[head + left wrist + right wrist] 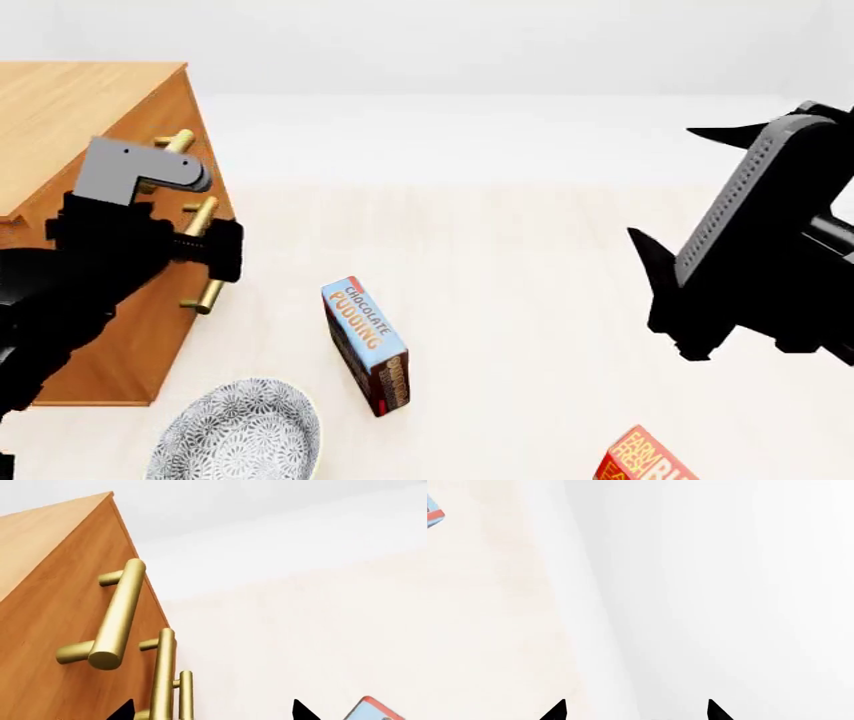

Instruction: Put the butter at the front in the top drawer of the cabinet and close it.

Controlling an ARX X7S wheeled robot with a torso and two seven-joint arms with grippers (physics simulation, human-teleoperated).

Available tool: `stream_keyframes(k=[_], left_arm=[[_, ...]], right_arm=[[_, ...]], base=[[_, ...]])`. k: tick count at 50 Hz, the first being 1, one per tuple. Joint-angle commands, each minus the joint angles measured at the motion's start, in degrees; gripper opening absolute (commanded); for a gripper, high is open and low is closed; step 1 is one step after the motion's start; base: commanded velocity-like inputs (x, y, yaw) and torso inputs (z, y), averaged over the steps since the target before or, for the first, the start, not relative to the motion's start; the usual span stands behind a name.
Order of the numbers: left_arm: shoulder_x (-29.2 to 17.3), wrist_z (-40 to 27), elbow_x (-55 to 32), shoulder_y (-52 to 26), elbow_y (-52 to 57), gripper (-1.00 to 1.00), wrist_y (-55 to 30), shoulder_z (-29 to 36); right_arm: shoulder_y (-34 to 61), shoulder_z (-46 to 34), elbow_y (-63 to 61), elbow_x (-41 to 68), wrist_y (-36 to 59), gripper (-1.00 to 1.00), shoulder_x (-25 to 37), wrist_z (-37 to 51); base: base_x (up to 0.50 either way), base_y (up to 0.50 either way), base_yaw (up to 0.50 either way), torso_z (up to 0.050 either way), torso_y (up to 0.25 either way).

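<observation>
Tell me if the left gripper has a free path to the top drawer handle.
Probably yes. The left gripper is open and hangs right in front of the cabinet, with nothing between it and the top handle.
</observation>
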Motion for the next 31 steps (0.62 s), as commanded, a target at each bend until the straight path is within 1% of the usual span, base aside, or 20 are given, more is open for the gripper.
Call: stream_keyframes(k=[1,5,10,17,24,31], left_arm=[[-2.43,-0.63,-5.8,7.19,16.31,1.0,-3.22,-5.46],[-2.86,-0.8,-8.14,8.96,21.68,1.0,-4.11,-7.1],[-3.75,-0.49,-10.18,11.05,27.79,1.0,-3.77,-8.46],[-5.28,0.65,-13.01,14.4,35.67,1.0,-1.48,-11.99],[-6.25,0.64,-17.24,17.73,42.66,1.0,-0.55,-17.86],[-7.24,0.11,-21.34,21.83,47.72,1.0,-0.04,-23.51]], right_arm=[[-1.79,8.12,0.67,20.14,4.44,1.0,-1.92,10.21],[-4.92,11.77,2.85,32.6,2.24,1.0,-1.97,17.1],[-9.61,13.43,4.08,40.61,-3.42,1.0,-0.99,23.1],[-14.66,14.56,2.79,45.29,-11.38,1.0,0.9,28.21],[-17.25,15.09,-1.04,48.66,-15.68,1.0,2.43,32.94],[-18.65,15.79,-5.59,51.74,-18.79,1.0,6.2,36.69]], base=[[0.0,0.0,0.0,0.0,0.0],[0.0,0.0,0.0,0.0,0.0],[0.0,0.0,0.0,0.0,0.0],[0.0,0.0,0.0,0.0,0.0],[0.0,0.0,0.0,0.0,0.0],[0.0,0.0,0.0,0.0,0.0]])
